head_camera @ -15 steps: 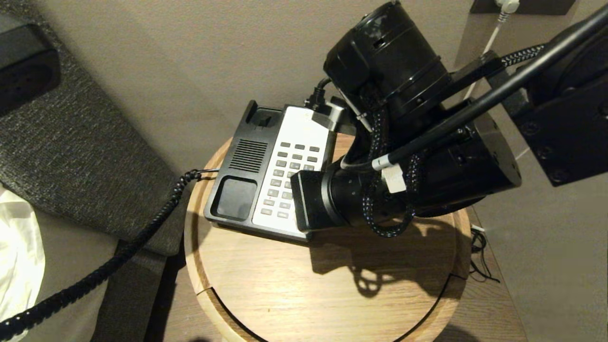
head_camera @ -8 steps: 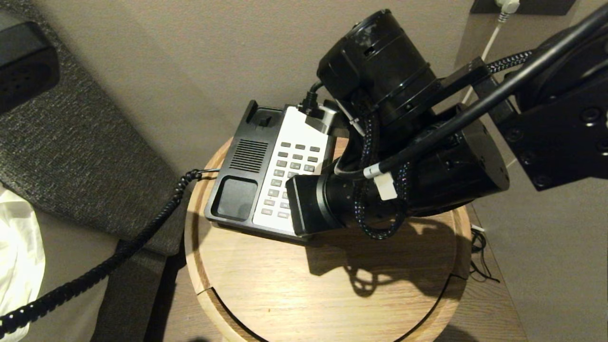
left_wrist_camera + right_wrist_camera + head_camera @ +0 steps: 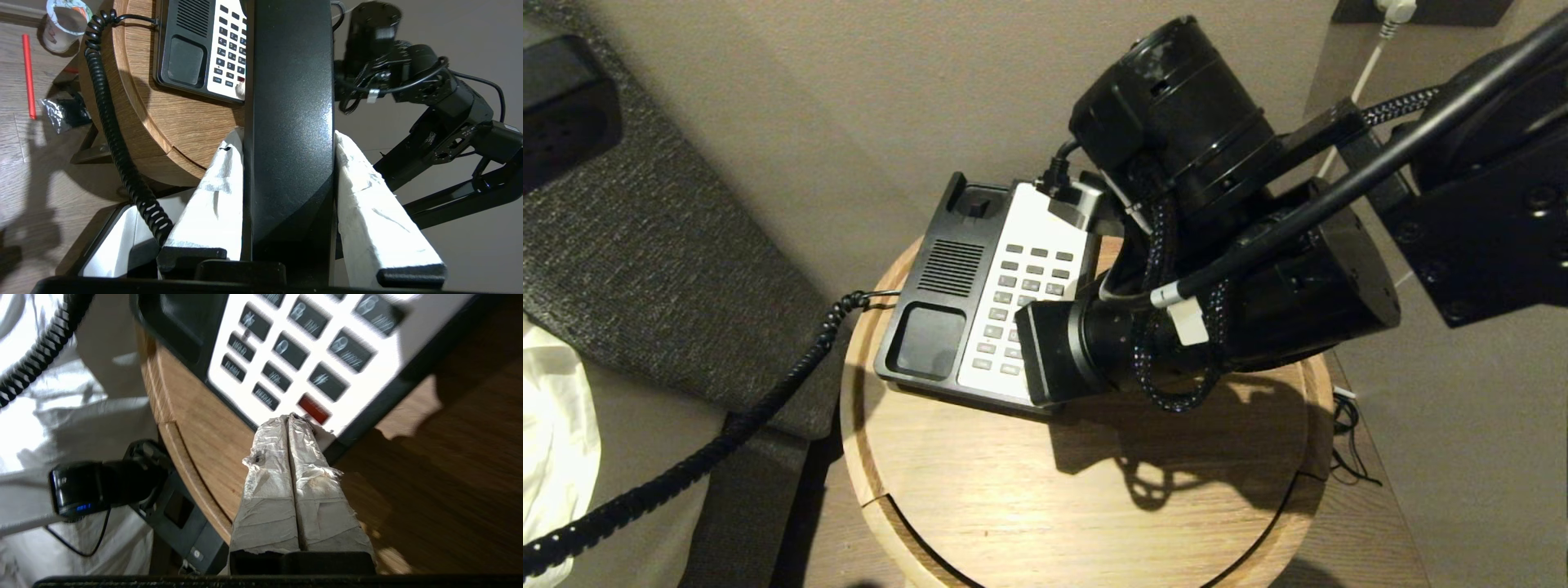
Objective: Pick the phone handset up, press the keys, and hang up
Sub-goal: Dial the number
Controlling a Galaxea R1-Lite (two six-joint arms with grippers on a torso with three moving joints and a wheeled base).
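The phone handset (image 3: 290, 102), long and glossy black, is clamped between the white-wrapped fingers (image 3: 216, 192) of my left gripper (image 3: 288, 136), held in the air off the table's left side. Only its end (image 3: 564, 122) shows in the head view's top left corner. Its coiled cord (image 3: 792, 367) runs back to the phone base (image 3: 947, 278) on the round wooden table (image 3: 1094, 506). My right gripper (image 3: 289, 418) is shut, with its tips down at the red key (image 3: 314, 408) in the keypad's (image 3: 1029, 286) near corner. The right wrist (image 3: 1094, 343) hides those tips in the head view.
A grey fabric seat (image 3: 662, 245) and white cloth (image 3: 556, 425) lie left of the table. On the floor are a paper cup (image 3: 65, 24), a red stick (image 3: 28, 77) and a crumpled wrapper (image 3: 65, 114). A white cable (image 3: 1372, 49) hangs from a wall socket behind.
The right arm has edged slightly to the left over the keypad, then held still. The handset stays in the left gripper in the same place.
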